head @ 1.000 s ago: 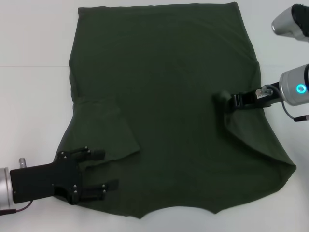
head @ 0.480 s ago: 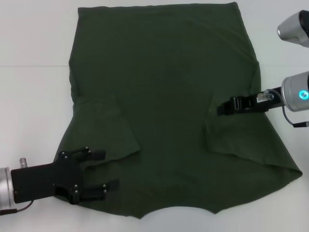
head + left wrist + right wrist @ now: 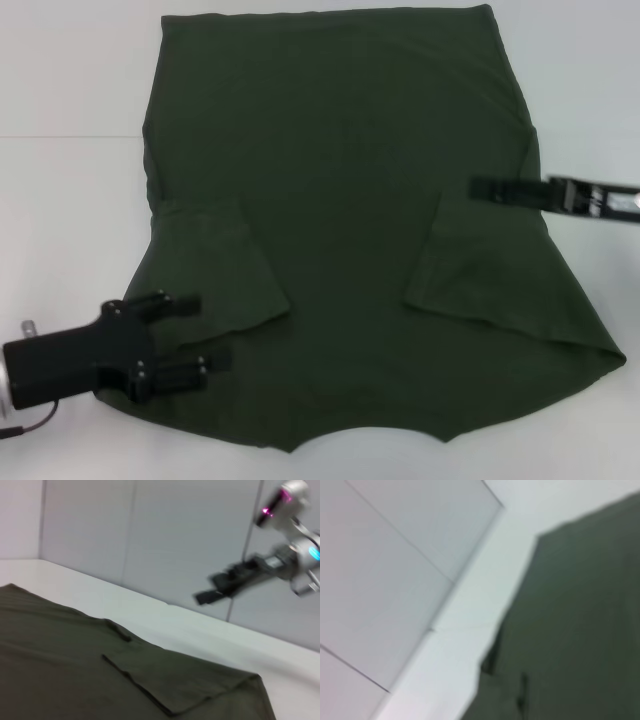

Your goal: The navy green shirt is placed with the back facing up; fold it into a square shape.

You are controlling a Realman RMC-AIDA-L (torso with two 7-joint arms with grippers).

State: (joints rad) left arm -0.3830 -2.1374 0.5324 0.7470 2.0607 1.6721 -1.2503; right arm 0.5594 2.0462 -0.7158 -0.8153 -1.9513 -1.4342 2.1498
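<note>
The navy green shirt [image 3: 340, 180] lies flat on the white table [image 3: 70, 200], plain side up. Both sleeves are folded inward: the left sleeve [image 3: 215, 265] and the right sleeve [image 3: 490, 270] rest on the body. My left gripper [image 3: 195, 337] is open at the shirt's lower left corner, its fingers lying over the cloth edge. Over the shirt's right edge, my right gripper [image 3: 476, 187] hovers, holding nothing. The left wrist view shows it [image 3: 206, 593] raised in the air with its fingers apart, above the folded right sleeve [image 3: 180, 680].
Bare white table surrounds the shirt on the left, right and far sides. A grey panelled wall [image 3: 150, 540] stands behind the table. The right wrist view shows the shirt's edge [image 3: 580, 620] against table and wall.
My right gripper let go of the right sleeve, which now lies folded flat, and drew back to the right and upward. The left gripper slid slightly left.
</note>
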